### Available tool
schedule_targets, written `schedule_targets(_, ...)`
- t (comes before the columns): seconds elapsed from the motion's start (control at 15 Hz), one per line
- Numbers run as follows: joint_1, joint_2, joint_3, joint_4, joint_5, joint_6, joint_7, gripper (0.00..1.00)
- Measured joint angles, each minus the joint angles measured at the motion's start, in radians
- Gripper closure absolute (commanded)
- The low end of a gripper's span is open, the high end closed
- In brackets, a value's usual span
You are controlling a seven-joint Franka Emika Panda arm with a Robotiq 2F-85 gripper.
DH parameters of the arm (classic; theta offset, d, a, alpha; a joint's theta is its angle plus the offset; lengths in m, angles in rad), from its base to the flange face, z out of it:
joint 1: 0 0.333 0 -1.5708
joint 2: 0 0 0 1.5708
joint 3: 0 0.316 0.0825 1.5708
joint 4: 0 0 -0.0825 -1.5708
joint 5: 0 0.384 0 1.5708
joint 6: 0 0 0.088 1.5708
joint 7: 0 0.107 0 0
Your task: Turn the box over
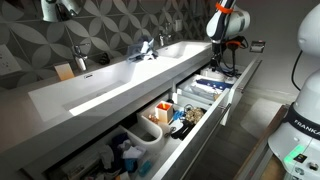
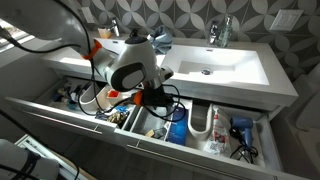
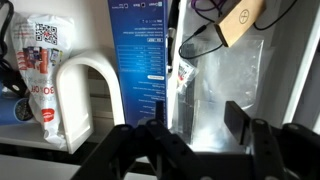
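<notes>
Bathroom drawer [image 1: 213, 122] sits open under the sink [image 2: 210, 70]. Blue box [image 3: 148, 60] lies flat beside a white curved piece [image 3: 85, 95]. Hand [image 3: 195, 140] hovers close by, fingers apart, empty.

Dim room, cool glare across the white countertop [image 1: 110, 88], drawer [image 1: 210, 120] contents shadowed, wrist view's gripper [image 3: 197, 145] blurred dark.
</notes>
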Motion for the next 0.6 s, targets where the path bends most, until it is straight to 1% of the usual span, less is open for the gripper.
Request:
schedule_targets(0.07, 0.000, -0.041, -0.002, 0.000, 0.039, -0.043, -0.025, 0.01)
schedule_targets(0.2, 0.009, -0.119, -0.017, 0.000, 0.096, -0.121, -0.066, 0.00)
schedule_targets(0.33, 0.034, -0.185, -0.050, 0.000, 0.117, -0.189, -0.093, 0.00)
schedule_targets(0.47, 0.067, -0.227, -0.087, -0.003, 0.117, -0.218, -0.101, 0.00)
schedule_targets(0.6, 0.088, -0.225, -0.106, -0.003, 0.117, -0.218, -0.101, 0.00)
